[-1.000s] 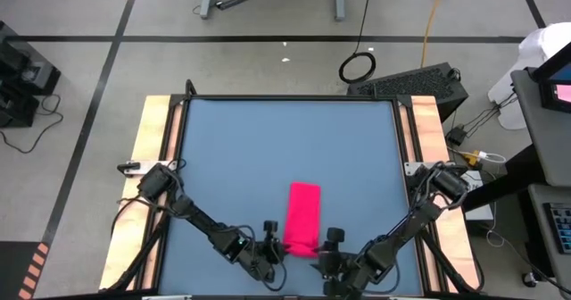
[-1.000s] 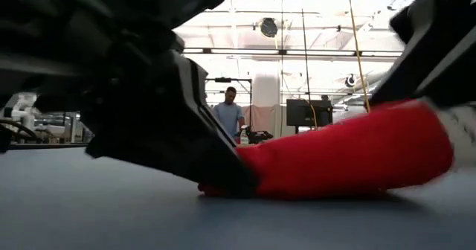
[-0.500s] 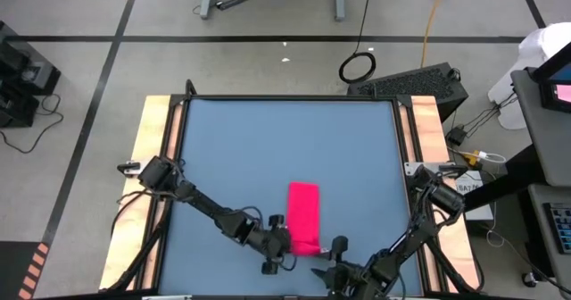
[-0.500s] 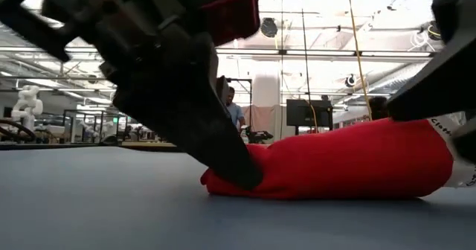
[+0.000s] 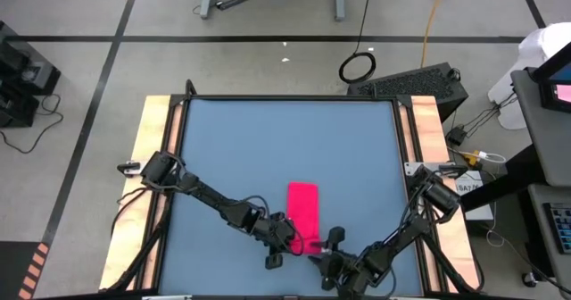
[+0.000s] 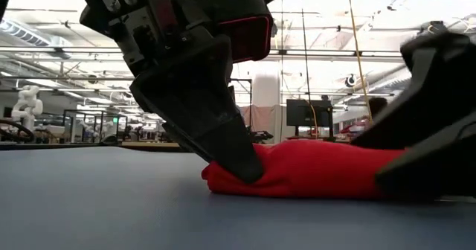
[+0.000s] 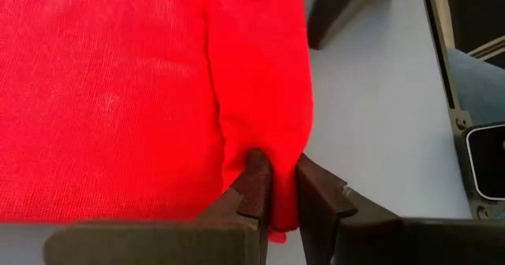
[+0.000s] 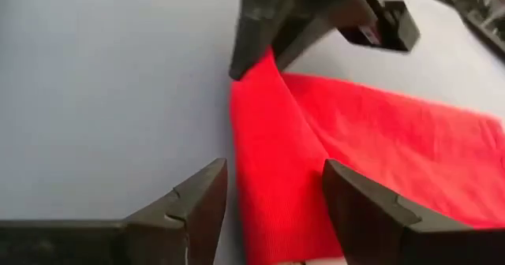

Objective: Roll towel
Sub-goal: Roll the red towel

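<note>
At the near edge of the worktop [image 5: 232,148], the right gripper [image 5: 328,246] sits low, just beside the near end of the towel [image 5: 302,212]. Its fingers [image 8: 193,202] stand wide apart in the right wrist view, one on the bare blue surface and the other over the red cloth, with the towel's folded edge lying between them; they clasp nothing.

The left gripper [image 5: 284,237] meets the towel at its near left corner. In the left wrist view its fingers [image 7: 254,188] are drawn nearly together with a thin fold of the red-pink cloth pinched between them, the fabric bunched into a ridge running away from the tips. From table height the same gripper [image 6: 236,161] slants down and presses into the end of the cloth, which humps up a little there while the rest lies low on the worktop.

The towel itself is a narrow strip, lying lengthwise from near to far, right of the worktop's middle and in its near half. Its far end lies flat and free of either arm.

Beyond the worktop, pale wooden rails run along both its sides, and past the far edge a looped cable [image 5: 357,66] rests on the grey floor. The low view looks into a bright hall with a dark screen [image 6: 306,111] in the distance
</note>
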Controlling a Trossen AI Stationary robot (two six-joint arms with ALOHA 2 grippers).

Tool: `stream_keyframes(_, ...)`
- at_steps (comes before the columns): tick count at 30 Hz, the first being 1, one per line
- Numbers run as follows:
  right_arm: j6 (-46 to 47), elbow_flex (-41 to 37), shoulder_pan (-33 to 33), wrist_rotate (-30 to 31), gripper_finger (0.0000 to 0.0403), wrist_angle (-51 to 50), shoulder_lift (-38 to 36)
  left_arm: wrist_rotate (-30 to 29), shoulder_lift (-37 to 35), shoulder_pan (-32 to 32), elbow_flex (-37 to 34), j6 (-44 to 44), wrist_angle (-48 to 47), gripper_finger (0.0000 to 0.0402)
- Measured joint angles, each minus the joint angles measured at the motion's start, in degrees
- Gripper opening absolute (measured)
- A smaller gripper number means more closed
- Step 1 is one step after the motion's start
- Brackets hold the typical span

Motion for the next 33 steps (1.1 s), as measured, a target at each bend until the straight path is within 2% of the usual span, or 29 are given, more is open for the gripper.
stream_keyframes(7, 7.68, -5.14, -0.75, -2.06, 0.0190, 8.45, -0.13, 0.01, 0.00, -0.07, -0.04, 0.03, 0.06, 0.0048)
stream_keyframes(14, 14.38, -5.78, -1.86, -4.06, 0.0142, 9.65, -0.22, -0.92, 0.02, -0.52, -0.24, 2.62, 1.23, 0.0058)
stream_keyframes(17, 16.33, -5.78, -1.95, -4.22, 0.0113, 9.68, -0.24, -1.09, -0.16, -0.70, -0.24, 4.42, 1.78, 0.0090)
stream_keyframes(21, 17.90, -5.78, -1.97, -4.52, 0.0081, 9.74, -0.24, -1.55, -1.77, -0.84, -0.21, 5.95, 1.25, 0.0159)
stream_keyframes(27, 21.33, -5.75, -2.08, -7.56, 0.0069, 10.09, -0.31, -9.77, -7.89, -0.87, -0.67, 9.74, -7.69, 0.0257)
stream_keyframes(30, 24.20, -5.76, -2.15, -7.62, 0.0072, 9.98, -0.31, -15.84, -10.76, -2.54, -0.48, 12.56, -5.84, 0.0279)
stream_keyframes(33, 25.90, -5.76, -2.40, -8.17, 0.0074, 9.71, -0.64, -21.10, -10.87, -5.67, -0.40, 16.59, -2.73, 0.0282)
